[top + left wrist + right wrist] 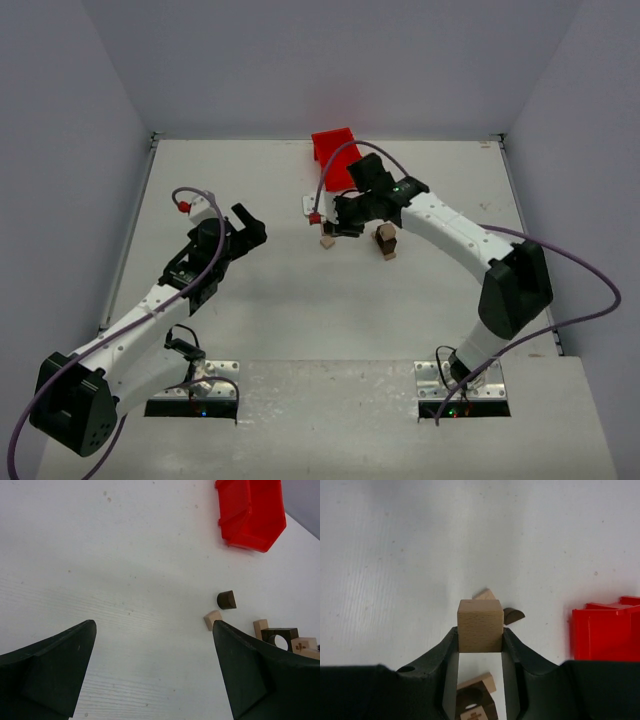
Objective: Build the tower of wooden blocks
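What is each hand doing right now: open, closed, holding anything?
Left hand: open, holding nothing.
Right hand: closed on a pale wood block.

Red plastic bin (pixel 333 148) at far edge of white table (pixel 250 200).

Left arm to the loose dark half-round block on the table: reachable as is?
Probably yes. The left gripper is open, with bare table between it and the dark half-round block. A pale block lies close beside it, and the right gripper, holding a pale cube, hovers nearby.
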Motion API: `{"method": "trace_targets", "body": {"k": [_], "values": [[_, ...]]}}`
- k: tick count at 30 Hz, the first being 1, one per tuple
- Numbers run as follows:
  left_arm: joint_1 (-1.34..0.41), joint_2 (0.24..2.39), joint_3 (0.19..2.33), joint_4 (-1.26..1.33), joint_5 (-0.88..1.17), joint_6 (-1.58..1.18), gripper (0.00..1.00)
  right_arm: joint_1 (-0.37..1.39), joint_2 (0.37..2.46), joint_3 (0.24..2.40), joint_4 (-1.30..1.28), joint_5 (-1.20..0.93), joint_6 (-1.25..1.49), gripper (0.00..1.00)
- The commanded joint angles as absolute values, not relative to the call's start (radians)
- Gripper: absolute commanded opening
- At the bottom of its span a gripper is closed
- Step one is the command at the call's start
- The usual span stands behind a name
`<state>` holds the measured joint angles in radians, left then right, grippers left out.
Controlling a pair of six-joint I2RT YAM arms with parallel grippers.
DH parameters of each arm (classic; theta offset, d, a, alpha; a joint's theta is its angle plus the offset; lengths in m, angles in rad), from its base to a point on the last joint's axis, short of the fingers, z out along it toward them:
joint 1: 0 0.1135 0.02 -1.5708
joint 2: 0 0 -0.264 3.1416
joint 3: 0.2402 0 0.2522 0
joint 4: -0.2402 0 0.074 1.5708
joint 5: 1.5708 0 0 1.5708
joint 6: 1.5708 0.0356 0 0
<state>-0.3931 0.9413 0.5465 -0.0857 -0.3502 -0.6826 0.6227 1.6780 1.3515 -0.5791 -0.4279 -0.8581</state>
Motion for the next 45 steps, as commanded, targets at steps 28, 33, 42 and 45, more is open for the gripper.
{"method": "trace_targets", "body": {"k": [28,33,42,45], "values": [[-0.393,1.076,0.651,0.011,-0.274,-0.558,1.00,0.235,1.854,1.847,-1.473,-0.524,-1.621,0.19],[-0.393,1.084,0.669,0.011,-0.294,-0.541,1.00,0.212,1.903,1.853,-1.470,-0.531,-1.668,0.19],[-0.393,1.111,0.690,0.018,-0.301,-0.520,1.00,0.212,1.914,1.820,-1.463,-0.543,-1.676,0.21],[-0.393,1.115,0.690,0.025,-0.301,-0.517,1.00,0.212,1.905,1.774,-1.432,-0.535,-1.654,0.22]]}}
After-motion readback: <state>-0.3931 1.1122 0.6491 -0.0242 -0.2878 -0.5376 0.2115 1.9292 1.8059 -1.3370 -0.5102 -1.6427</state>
